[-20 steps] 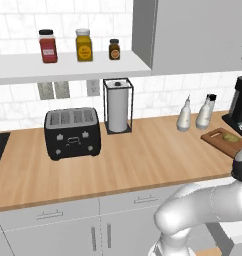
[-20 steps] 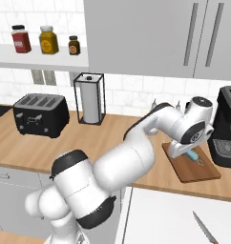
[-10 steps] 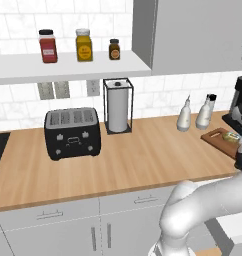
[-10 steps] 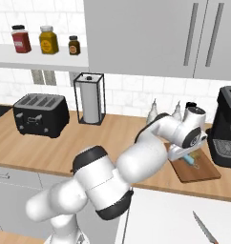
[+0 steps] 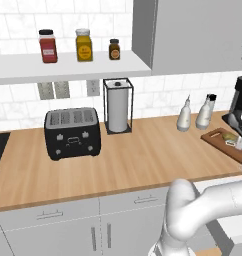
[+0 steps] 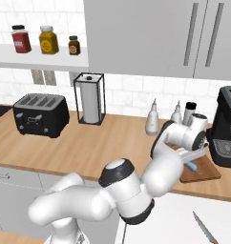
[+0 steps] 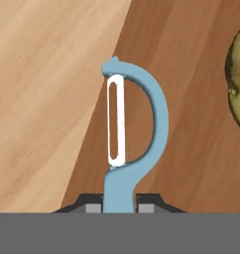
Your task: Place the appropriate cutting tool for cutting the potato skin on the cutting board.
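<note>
End effector [image 7: 119,201]: clenched on the peeler [image 7: 134,129] by its blue handle.
Peeler: hangs over the cutting board [image 7: 191,124], head near the board's edge toward bare bench [image 7: 42,89].
Risk: released tilted, it may slide off onto the bench.
Potato [image 7: 237,82]: farther along the board; drifting sideways could nudge it.

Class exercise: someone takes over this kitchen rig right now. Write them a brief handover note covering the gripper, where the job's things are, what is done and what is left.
Gripper: shut on the blue-handled peeler, held by its handle.
Peeler: its head is over the cutting board, near the board's edge beside the light wood countertop.
Potato: on the board, apart from the peeler.
Done: peeler picked up and brought over the board.
Left: set it down, open the jaws, withdraw. Whether it already touches the board is unclear.
</note>
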You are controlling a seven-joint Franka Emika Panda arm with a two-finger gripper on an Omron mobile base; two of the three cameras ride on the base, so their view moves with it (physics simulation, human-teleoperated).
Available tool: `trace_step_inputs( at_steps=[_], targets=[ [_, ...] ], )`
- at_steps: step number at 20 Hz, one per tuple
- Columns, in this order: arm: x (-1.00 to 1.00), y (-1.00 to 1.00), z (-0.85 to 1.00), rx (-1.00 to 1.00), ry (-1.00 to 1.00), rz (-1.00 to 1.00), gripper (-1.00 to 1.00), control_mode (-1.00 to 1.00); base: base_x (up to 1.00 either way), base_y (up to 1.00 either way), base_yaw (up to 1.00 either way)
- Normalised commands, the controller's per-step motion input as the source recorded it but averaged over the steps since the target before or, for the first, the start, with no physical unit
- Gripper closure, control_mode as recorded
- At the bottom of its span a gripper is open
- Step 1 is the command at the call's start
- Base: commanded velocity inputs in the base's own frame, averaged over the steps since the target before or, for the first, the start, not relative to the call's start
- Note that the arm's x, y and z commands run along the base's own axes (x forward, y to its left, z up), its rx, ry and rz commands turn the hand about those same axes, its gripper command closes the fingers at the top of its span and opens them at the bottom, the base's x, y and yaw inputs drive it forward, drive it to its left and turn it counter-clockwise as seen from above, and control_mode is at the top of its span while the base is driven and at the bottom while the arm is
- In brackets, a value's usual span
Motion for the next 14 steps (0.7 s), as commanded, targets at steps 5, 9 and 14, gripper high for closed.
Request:
trace_step_inputs(
  at_steps=[5, 9, 14],
  targets=[
    [0.32, -0.03, -0.24, 0.00, 0.07, 0.01, 1.00, -1.00, 0.00, 0.00, 0.00],
    [0.05, -0.01, -0.29, 0.00, 0.08, 0.03, -1.00, -1.00, 0.00, 0.00, 0.00],
    [0.00, 0.00, -0.32, 0.00, 0.01, 0.03, -1.00, -1.00, 0.00, 0.00, 0.00]
  ],
)
